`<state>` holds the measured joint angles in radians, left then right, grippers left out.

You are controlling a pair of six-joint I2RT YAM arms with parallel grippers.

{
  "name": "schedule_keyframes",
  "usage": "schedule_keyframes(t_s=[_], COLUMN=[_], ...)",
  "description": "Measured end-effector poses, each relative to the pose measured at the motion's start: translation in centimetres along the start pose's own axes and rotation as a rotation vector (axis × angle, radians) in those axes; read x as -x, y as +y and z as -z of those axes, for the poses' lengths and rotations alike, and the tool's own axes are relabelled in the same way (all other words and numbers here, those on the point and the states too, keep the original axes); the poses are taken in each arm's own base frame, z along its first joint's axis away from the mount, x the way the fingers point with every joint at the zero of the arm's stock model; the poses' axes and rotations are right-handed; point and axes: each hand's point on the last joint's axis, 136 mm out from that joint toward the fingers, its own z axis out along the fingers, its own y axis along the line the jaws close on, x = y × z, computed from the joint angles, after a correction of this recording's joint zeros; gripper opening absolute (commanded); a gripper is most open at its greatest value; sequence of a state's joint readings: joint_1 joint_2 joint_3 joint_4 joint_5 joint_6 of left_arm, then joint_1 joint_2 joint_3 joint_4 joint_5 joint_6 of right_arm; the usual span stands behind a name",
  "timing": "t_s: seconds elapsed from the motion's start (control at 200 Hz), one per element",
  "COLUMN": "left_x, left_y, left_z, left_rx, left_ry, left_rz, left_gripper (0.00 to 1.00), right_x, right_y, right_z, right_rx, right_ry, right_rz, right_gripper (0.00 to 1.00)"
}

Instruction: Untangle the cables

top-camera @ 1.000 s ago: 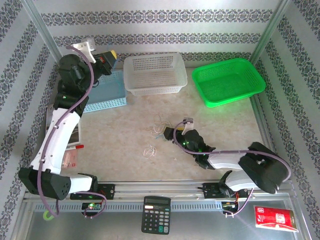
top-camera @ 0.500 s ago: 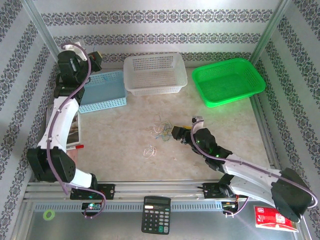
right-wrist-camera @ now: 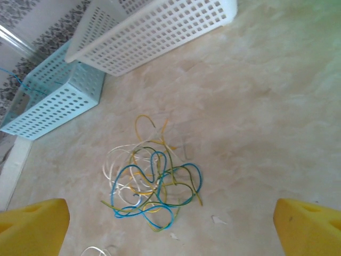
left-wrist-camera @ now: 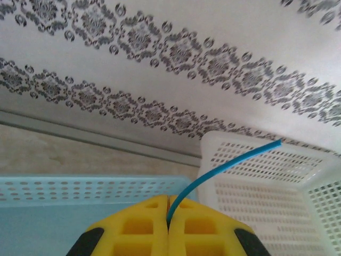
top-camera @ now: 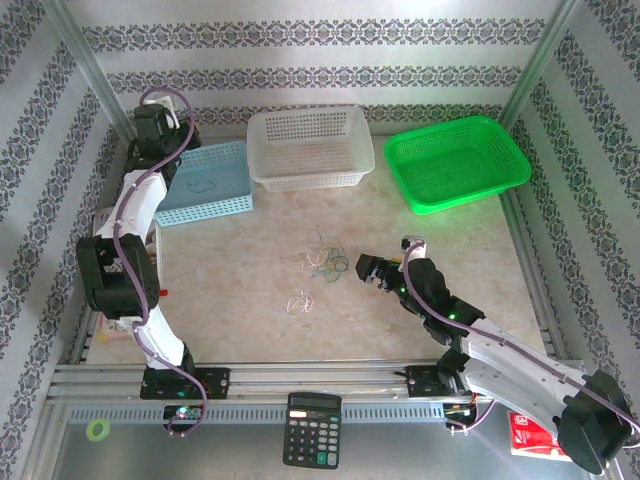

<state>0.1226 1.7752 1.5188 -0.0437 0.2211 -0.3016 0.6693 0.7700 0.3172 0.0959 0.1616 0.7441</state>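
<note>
The cables (top-camera: 325,260) lie tangled mid-table: thin blue, yellow, olive and whitish loops (right-wrist-camera: 152,181). A separate whitish loop (top-camera: 300,300) lies just in front of them. My right gripper (top-camera: 372,270) hovers right of the tangle, open wide, with its yellow fingertips (right-wrist-camera: 32,224) at the frame's lower corners and nothing between them. My left gripper (left-wrist-camera: 169,205) is shut on one blue cable (left-wrist-camera: 229,162), which curves up from between its yellow fingers above the blue basket (left-wrist-camera: 64,192). A dark blue strand (top-camera: 205,185) shows inside that basket.
A white basket (top-camera: 310,145) stands at the back centre and a green basket (top-camera: 455,160) at the back right. A calculator (top-camera: 312,428) and a red packet (top-camera: 545,438) lie on the near metal ledge.
The left arm has swung back and left, to the far corner by the blue basket. The right gripper has drawn back to the right from the tangle and opened wide.
</note>
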Motion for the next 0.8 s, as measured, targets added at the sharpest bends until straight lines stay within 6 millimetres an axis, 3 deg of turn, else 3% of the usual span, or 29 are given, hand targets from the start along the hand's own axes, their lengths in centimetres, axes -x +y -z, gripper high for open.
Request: schedule_keyframes(t_s=[0.075, 0.125, 0.235, 0.33, 0.545, 0.665, 0.799], left_x=[-0.8, -1.3, -1.7, -1.7, -0.3, 1.4, 0.6], left_y=[0.8, 1.3, 1.8, 1.5, -0.6, -3.0, -6.0], left_z=[-0.7, -0.9, -1.0, -0.9, 1.0, 3.8, 7.4], left_rx=[0.010, 0.014, 0.012, -0.002, -0.083, -0.175, -0.277], left_ry=[0.022, 0.037, 0.058, 0.059, 0.045, 0.014, 0.023], left_rz=[-0.003, -0.004, -0.005, -0.002, 0.043, 0.101, 0.163], left_gripper=[0.07, 0.17, 0.57, 0.78, 0.93, 0.96, 0.99], right_x=[-0.1, 0.2, 0.8, 0.9, 0.4, -0.5, -1.3], right_y=[-0.4, -0.3, 0.4, 1.2, 2.6, 2.8, 3.0], right_z=[0.0, 0.0, -0.1, -0.2, -1.3, -2.1, -2.7], right_rx=[-0.025, -0.030, -0.017, 0.003, 0.031, 0.033, 0.037], right_ry=[0.011, 0.010, 0.005, 0.023, 0.097, 0.149, 0.197], right_rz=[-0.001, -0.003, 0.000, 0.014, 0.016, 0.024, 0.027], right_gripper=[0.98, 0.98, 0.94, 0.86, 0.72, 0.63, 0.54])
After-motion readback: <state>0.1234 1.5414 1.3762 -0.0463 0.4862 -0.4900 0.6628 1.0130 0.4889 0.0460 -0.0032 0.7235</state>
